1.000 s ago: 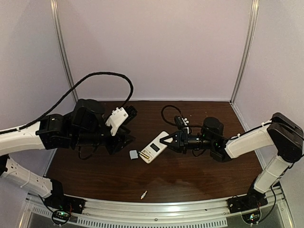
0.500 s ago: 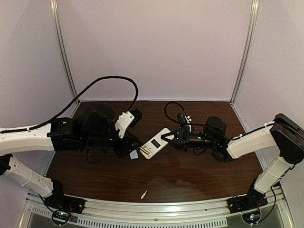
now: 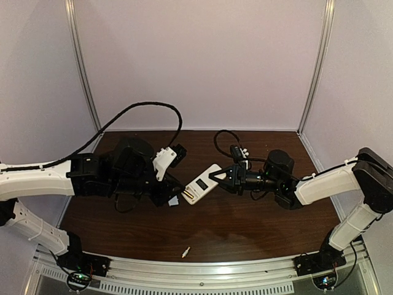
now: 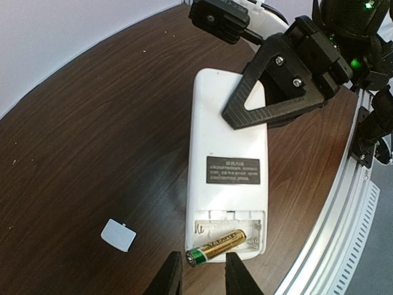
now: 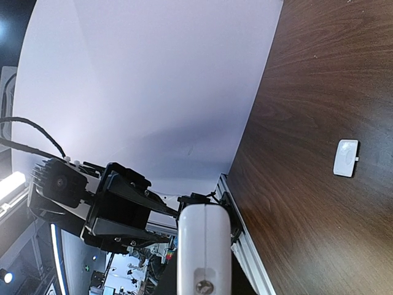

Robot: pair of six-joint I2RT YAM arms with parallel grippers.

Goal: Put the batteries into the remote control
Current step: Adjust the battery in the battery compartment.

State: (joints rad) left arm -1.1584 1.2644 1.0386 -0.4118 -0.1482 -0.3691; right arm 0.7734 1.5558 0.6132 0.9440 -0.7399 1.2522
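— So, how many batteries did you count?

— Two. Nearest, a loose battery (image 3: 185, 251) lay alone on the table (image 3: 245, 233) by the front rail, well apart from everything else. The second battery (image 4: 215, 246) sat farther in. It was slanted, with one end in the open recess of the remote (image 4: 224, 135) and the other poking out past that end.

— And the rest?

— One remote, white back up, label showing, about mid-table. One small pale cover (image 4: 118, 235) lay flat near the recess end, not touching it.

— Who held what?

— The right gripper (image 3: 218, 178) was clamped on the remote's far end, opposite the recess. The left gripper (image 4: 204, 270) had its jaws narrow, one finger on either side of the second battery's outer end. Whether they actually pinched it, I couldn't tell.

— And the arms?

— Both reached inward, well above the table, forearms near level. The grippers faced each other with the remote between them. The left arm came in from the left side, a black cable (image 3: 135, 106) looping high above it. The right arm stretched in from the right, bent at the elbow, its wrist pointing left.
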